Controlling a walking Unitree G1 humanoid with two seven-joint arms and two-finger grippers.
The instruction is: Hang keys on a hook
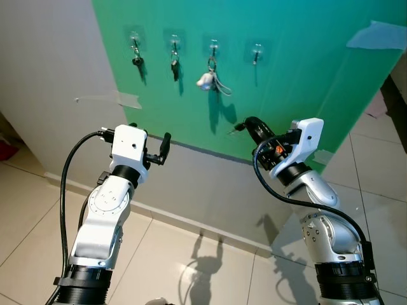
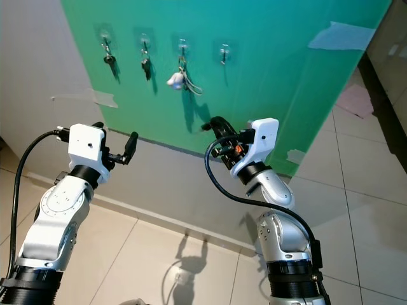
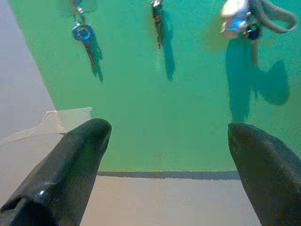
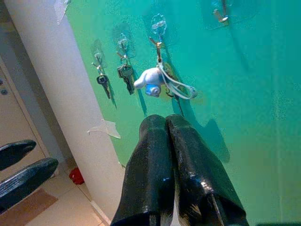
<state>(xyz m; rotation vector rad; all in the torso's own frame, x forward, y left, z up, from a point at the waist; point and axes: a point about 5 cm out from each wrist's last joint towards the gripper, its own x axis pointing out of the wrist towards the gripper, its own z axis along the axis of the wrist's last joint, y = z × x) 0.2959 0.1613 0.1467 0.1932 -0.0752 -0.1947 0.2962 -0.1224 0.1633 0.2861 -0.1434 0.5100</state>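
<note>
Keys (image 1: pixel 210 79) on hook (R gripper (image 4: pixel 165 123) closed).

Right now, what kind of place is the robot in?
Probably a home hallway or entry, set up for key hanging: a green sheet taped to a white wall, four clear stick-on hooks, three with keys, and a beige tiled floor.

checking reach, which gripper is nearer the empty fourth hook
Right. The right gripper sits just below the empty hook; the left gripper is lower and further left, under the hung keys.
</note>
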